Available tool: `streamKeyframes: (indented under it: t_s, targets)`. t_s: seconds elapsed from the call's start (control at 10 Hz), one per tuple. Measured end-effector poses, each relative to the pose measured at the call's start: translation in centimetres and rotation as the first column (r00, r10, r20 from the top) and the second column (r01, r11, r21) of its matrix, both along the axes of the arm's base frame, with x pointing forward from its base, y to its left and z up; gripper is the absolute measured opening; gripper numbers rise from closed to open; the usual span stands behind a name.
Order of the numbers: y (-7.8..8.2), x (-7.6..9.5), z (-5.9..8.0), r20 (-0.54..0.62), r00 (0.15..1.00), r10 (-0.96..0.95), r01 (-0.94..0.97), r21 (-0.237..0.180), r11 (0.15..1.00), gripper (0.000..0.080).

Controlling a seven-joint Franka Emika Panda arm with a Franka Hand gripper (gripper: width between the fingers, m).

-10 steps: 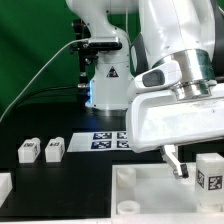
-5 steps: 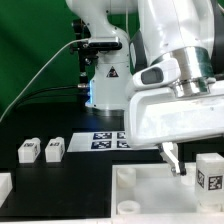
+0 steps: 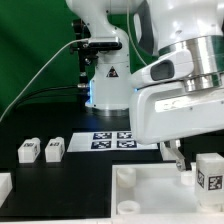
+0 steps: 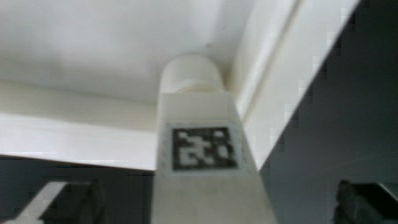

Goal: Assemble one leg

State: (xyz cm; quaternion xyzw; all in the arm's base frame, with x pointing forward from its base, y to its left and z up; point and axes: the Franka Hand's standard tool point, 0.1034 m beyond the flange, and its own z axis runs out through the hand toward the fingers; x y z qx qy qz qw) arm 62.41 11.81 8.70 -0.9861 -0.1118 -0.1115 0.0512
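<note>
A white leg [image 3: 208, 171] with a black-and-white tag stands upright at the exterior view's right, in a corner of the large white tray-like part [image 3: 150, 196]. In the wrist view this leg [image 4: 206, 120] runs down the middle with its tag facing the camera. My gripper [image 3: 180, 163] hangs over it. In the wrist view the gripper [image 4: 210, 208] is open: one dark finger [image 4: 50, 205] shows on each side of the leg, with a gap on both sides. Two more legs [image 3: 28, 150] [image 3: 53, 148] lie on the black table at the left.
The marker board [image 3: 108, 141] lies flat behind the tray-like part, in front of the arm's white base [image 3: 105, 80]. Another white part [image 3: 5, 185] sits at the exterior view's lower left edge. A black cable runs over the green backdrop.
The arm's wrist has turned and shifted slightly up and to the exterior view's right. The visible finger has risen a little. The upright leg has not moved.
</note>
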Motion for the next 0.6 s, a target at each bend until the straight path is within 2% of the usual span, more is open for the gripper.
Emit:
streamKeyframes:
  t_s: [0.1, 0.3, 0.5, 0.6]
  targets:
    - [0.1, -0.5, -0.1, -0.109, 0.994, 0.003, -0.004, -0.007, 1.000, 0.0648]
    - [0.3, 0.1, 0.2, -0.204, 0.979, 0.016, -0.019, -0.010, 1.000, 0.0648]
    - [-0.7, 0.9, 0.2, -0.200, 0.980, -0.001, -0.001, -0.009, 1.000, 0.0648]
    - [-0.7, 0.9, 0.3, -0.199, 0.980, -0.002, 0.000, -0.009, 1.000, 0.0648]
